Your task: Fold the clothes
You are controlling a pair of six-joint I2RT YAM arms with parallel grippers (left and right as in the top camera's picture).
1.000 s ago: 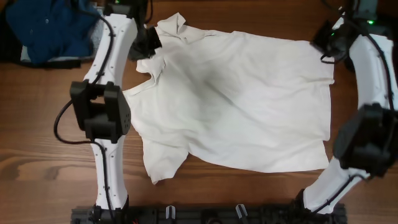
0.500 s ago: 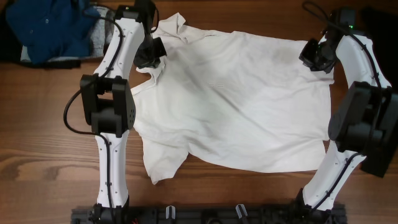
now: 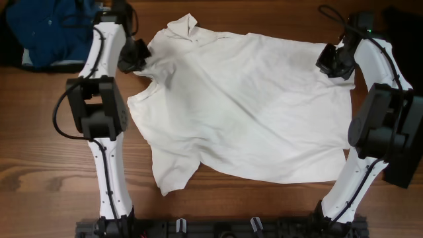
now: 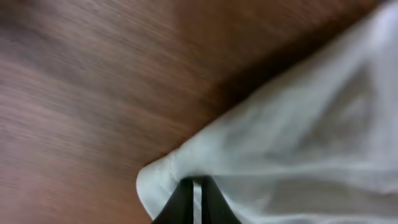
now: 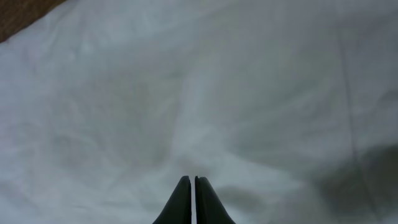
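white T-shirt (image 3: 251, 106) spread flat across table (image 3: 53, 152) centre; left gripper (image 3: 141, 59) toward table's far-left, fingers shut, pressing on shirt edge; right gripper (image 3: 328, 63) far-right, fingers closed over shirt corner

A blurred brown wooden tabletop (image 4: 81, 93) is seen across the upper left. A white shirt (image 4: 298, 137) is spread over the lower right, its rounded edge curled at the bottom. The tool (image 4: 197, 199) is closed and pressing on that edge, with a white sliver visible between its dark tips.

Overhead straight down, both wrist views close on T-shirt (image 3: 251, 106)
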